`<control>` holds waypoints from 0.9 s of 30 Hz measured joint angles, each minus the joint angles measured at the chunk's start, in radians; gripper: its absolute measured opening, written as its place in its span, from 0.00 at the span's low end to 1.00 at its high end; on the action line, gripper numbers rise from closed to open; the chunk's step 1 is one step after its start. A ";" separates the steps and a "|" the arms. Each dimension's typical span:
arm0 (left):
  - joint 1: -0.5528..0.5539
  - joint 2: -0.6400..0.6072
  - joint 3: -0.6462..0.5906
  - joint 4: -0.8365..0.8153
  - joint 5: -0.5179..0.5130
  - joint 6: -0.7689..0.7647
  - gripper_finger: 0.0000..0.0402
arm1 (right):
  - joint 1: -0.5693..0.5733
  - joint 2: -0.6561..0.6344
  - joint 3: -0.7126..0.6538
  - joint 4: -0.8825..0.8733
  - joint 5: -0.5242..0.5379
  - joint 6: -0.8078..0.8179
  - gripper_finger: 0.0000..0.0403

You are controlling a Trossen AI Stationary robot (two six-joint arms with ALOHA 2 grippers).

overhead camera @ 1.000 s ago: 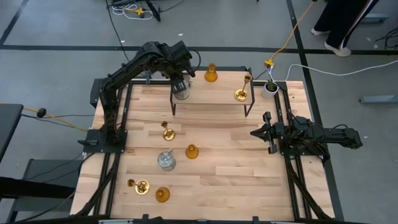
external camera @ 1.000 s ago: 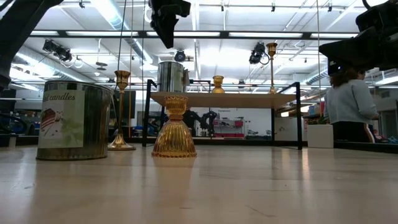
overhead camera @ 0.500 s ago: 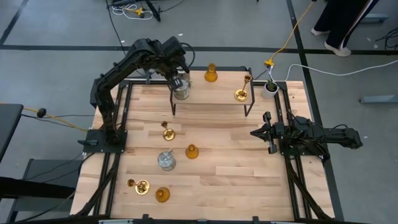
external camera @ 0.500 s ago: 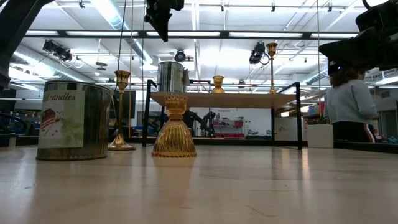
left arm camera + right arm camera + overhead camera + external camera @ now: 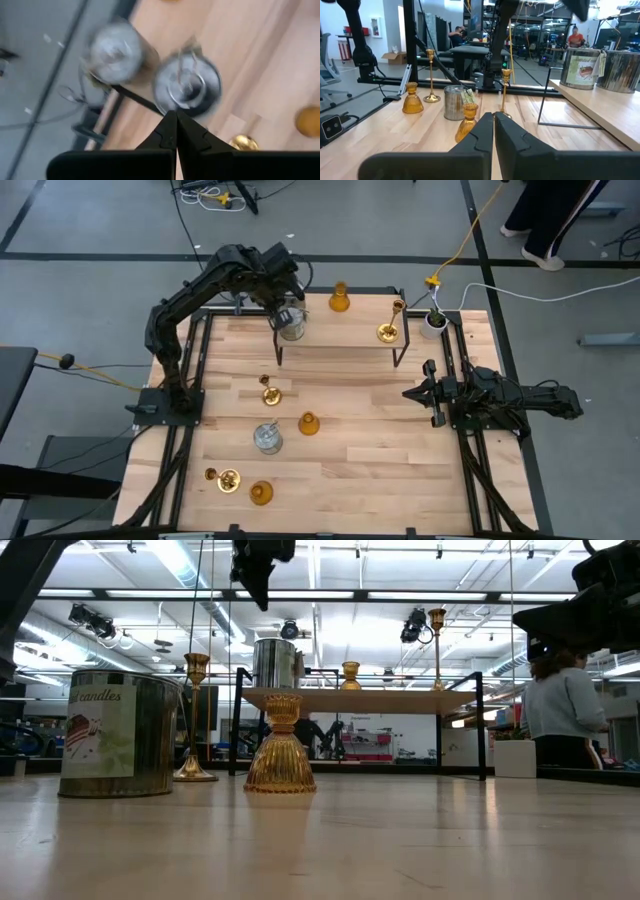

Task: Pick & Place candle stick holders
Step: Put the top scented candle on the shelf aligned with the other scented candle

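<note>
Left claw: the left claw (image 5: 283, 304) is pressed fully shut and holds nothing; it hangs above the shelf's left end, over the far-left part of the tabletop (image 5: 350, 470).
Just under it: a metal tin (image 5: 291, 329) stands on the shelf (image 5: 345, 330), free of the claw; the wrist view shows a second silvery cylinder just beside it.
Also on shelf: an amber holder (image 5: 340, 298) at the far edge and a brass holder (image 5: 388, 331) toward the right end.
Still on tabletop: brass holder (image 5: 270, 393), amber holder (image 5: 308, 423) and metal tin (image 5: 267, 438) near the middle left; brass holder (image 5: 228, 477) and amber holder (image 5: 261, 493) by the near-left corner.
Not a task thing: a white plant pot (image 5: 433, 321) at the far-right corner.
Right claw: the right claw (image 5: 431, 392) is shut and empty, waiting over the right edge.
Step in hand: a judgement, the placement is done and the arm is clearing away.
How to do it well: rise straight up before swinging, so the shut fingers do not clip the metal tin; then open wide ahead of the next pickup.
Changed since a second ago: the left claw has closed from part open, and the arm has barely moved; the holders have not moved.
</note>
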 joint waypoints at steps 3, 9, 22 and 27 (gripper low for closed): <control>0.011 -0.040 -0.123 -0.001 0.003 -0.005 0.01 | 0.000 0.000 0.000 0.000 0.000 0.000 0.05; 0.048 -0.119 -0.338 0.027 0.003 -0.006 0.00 | 0.000 0.000 0.000 0.000 0.000 0.000 0.05; 0.064 -0.175 -0.577 0.274 0.153 0.059 0.00 | 0.000 0.000 0.000 0.000 0.000 0.000 0.05; 0.063 -0.175 -0.577 0.335 0.202 0.063 0.01 | 0.000 0.000 0.000 0.000 0.000 0.000 0.05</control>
